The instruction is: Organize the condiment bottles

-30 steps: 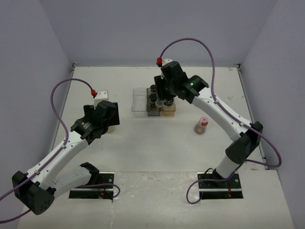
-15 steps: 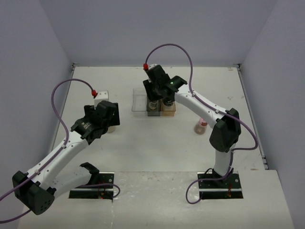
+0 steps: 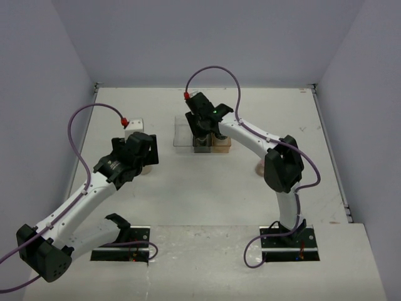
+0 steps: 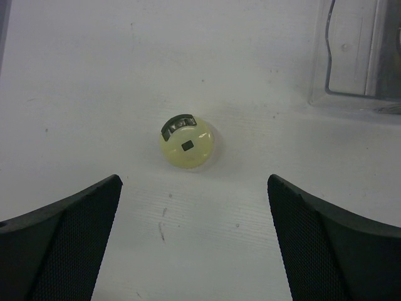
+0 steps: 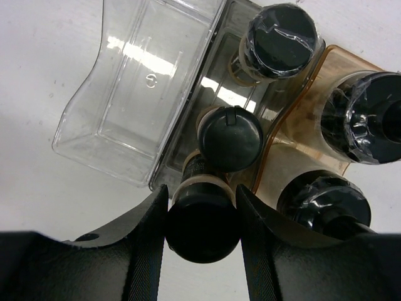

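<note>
1. The right gripper clamps a black-capped spice bottle between its fingers at the near end of the grey compartment of the three-part tray. Whether the bottle's base touches the floor cannot be told.
2. Two black-capped bottles stand in that grey middle section, and two others stand in the tan compartment beside it.
3. The left gripper hangs with jaws wide apart above the yellow-green-capped bottle. The bottle stands on the white table, clear of both fingers.
4. A pink-capped bottle, mostly hidden behind the right arm's elbow, sits on the table apart from the tray.
</note>
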`<state>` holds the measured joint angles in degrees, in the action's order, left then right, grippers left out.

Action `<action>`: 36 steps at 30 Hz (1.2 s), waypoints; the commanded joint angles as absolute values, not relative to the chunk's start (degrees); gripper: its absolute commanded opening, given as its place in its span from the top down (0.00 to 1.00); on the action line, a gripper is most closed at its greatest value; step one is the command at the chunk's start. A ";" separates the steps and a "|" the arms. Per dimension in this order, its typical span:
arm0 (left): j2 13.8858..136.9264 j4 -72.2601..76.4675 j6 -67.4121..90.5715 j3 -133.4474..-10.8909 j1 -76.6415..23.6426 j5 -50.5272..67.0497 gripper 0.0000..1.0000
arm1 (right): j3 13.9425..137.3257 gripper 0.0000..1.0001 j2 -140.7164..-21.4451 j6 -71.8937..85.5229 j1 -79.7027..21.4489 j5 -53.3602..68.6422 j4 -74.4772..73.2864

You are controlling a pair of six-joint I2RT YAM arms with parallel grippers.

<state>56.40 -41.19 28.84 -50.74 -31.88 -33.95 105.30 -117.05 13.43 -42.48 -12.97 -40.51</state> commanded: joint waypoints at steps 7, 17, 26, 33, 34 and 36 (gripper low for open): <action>56.07 -38.94 27.69 -50.45 -31.47 -33.93 0.00 | 103.01 0.71 -116.98 14.50 -42.63 -13.97 -35.95; 56.42 -38.58 27.25 -50.36 -31.46 -32.96 0.00 | 99.58 0.53 -116.54 16.35 -42.71 -13.88 -34.01; 55.55 -39.55 28.56 -50.71 -31.55 -35.15 0.00 | 99.84 0.24 -114.79 16.61 -42.63 -13.18 -35.07; 58.79 -41.13 33.48 -52.82 -31.03 -32.52 0.00 | 101.95 0.24 -109.26 16.26 -42.80 -12.48 -38.49; 59.58 -41.22 34.70 -53.17 -31.03 -31.30 0.00 | 102.74 0.24 -108.47 16.26 -43.06 -12.48 -39.89; 62.92 -41.22 37.70 -53.79 -30.68 -30.76 0.00 | 105.02 0.23 -106.01 16.00 -43.77 -12.83 -41.83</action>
<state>60.01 -41.45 32.49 -51.44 -31.42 -32.12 100.38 -113.58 16.03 -42.61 -12.51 -39.35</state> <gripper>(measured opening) 0.998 0.763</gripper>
